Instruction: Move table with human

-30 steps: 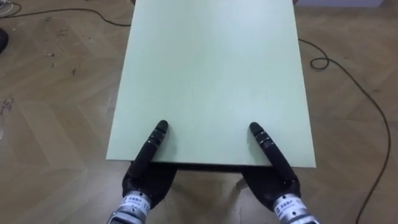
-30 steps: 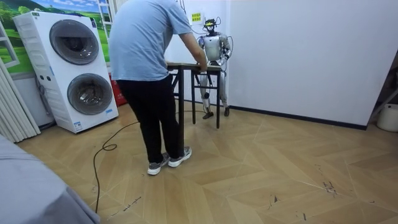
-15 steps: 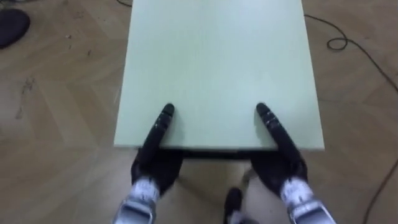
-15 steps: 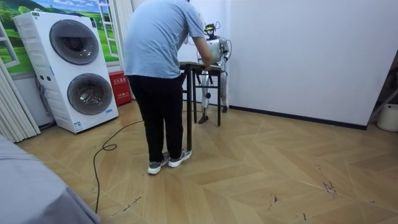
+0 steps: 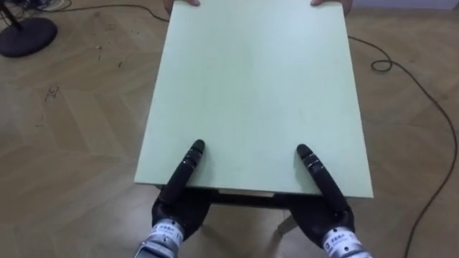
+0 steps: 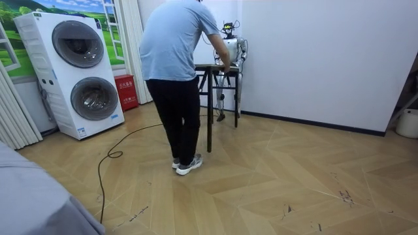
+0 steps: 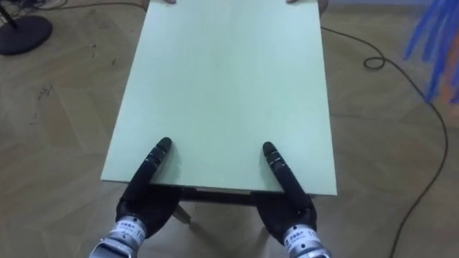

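Wood floor lies open along both long edges of table.

You see much of the left robot hand and the right robot hand: part of each lies over the near edge of the pale green rectangular counter. At its far end, the person's hands are cut off by the top edge.

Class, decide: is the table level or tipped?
Level: in the room view the table shows a flat top edge, with the person holding one end.
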You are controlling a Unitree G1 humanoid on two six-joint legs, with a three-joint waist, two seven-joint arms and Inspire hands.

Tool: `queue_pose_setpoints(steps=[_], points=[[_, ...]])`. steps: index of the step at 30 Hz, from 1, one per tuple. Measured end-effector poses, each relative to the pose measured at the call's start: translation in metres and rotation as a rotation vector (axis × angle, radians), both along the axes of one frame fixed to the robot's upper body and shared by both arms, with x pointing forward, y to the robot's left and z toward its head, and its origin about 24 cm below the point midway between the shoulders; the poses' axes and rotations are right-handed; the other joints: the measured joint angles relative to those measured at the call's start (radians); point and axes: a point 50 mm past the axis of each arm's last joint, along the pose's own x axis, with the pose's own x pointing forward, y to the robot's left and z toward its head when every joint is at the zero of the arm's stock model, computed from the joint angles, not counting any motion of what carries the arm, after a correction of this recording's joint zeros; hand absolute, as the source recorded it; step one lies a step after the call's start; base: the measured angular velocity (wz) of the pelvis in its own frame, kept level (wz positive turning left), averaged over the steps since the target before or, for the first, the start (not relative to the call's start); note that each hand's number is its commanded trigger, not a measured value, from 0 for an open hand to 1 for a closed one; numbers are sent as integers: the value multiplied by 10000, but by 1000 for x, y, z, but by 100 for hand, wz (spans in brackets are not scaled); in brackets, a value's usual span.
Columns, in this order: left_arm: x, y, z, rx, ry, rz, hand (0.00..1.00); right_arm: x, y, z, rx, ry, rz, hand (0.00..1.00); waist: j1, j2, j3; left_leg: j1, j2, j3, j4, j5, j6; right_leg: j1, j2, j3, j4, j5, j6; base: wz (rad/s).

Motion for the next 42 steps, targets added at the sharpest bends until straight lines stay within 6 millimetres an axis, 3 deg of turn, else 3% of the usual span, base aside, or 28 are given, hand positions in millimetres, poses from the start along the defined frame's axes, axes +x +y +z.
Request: queue_pose_setpoints(steps=[6,13,15,16,17,18,19,20,21,23,26,27,33,40,42], points=[[-9,7,-3,-1,-35,161,100,-4,7,-2,194,137,140,100,-69,-22,-8,432,-32,65,-600,278,114,618,216,30,-1167,561,203,-3],[-11,10,-3,-7,-109,246,100,-3,8,-2,192,100,285,100,-34,-33,-10,452,133,-369,-711,315,99,1134,371,-390,-1942,645,244,16],[-16,12,-4,-37,-23,379,100,-3,9,-2,210,139,454,100,23,-56,-12,539,134,-382,-549,441,-129,1524,433,-410,-2296,681,235,13],[-17,13,-4,-39,11,413,100,-3,10,-2,205,160,498,100,42,-97,14,466,145,-382,-208,501,-236,1700,368,-311,-2467,729,256,20],[-18,13,-4,-45,40,425,100,-4,10,-3,213,216,504,100,174,-364,167,-140,154,-674,972,565,-529,1980,-2,428,-2666,812,381,65],[-15,10,-3,-56,-50,339,100,-4,8,-3,205,142,387,100,-27,-430,195,-885,181,-1508,318,655,-486,1911,-183,1116,-2617,909,534,98],[-12,9,-1,6,-198,244,100,-3,6,-2,232,2,310,100,-194,-396,175,-1271,274,-1837,-310,1072,-506,1746,-198,1249,-2548,879,588,91],[-9,9,2,168,-408,194,100,-2,4,-1,277,-109,261,100,-37,-626,144,-1543,304,-1295,-229,1546,-130,1449,-276,1231,-2407,752,821,35],[-8,8,5,164,-535,182,100,-2,4,0,318,-221,280,100,236,-642,135,-1560,335,-987,-269,1550,-123,1451,-343,614,-2450,702,826,0],[-9,9,5,146,-496,203,100,-1,4,1,247,-272,332,100,501,-526,152,-1413,308,-1001,-284,1549,-123,1594,-382,8,-2478,636,764,-5],[-14,11,4,125,-396,350,100,-2,7,1,246,-253,481,100,809,-327,151,-1105,288,-1141,-477,1554,-138,1929,-321,-249,-2605,477,697,7],[-16,10,3,67,-342,387,100,-2,7,1,178,-272,512,100,975,-272,143,-1004,262,-1150,-602,1616,-244,2010,-310,-379,-2632,427,655,5],[-22,10,1,-224,-364,666,100,2,8,3,-41,-480,678,100,1459,-262,145,-1062,345,-1659,-872,1750,-471,2068,-181,-842,-2599,172,460,21],[-27,13,-2,-469,-187,818,100,2,10,2,-236,-463,919,100,1600,-158,133,-1199,325,-2399,-810,1802,-554,2513,-248,-1704,-2590,54,457,45],[-27,13,-2,-535,-190,796,100,2,10,2,-303,-489,933,100,1540,-66,124,-1432,283,-2754,-603,1812,-560,2613,-342,-2220,-2439,-76,442,68]])
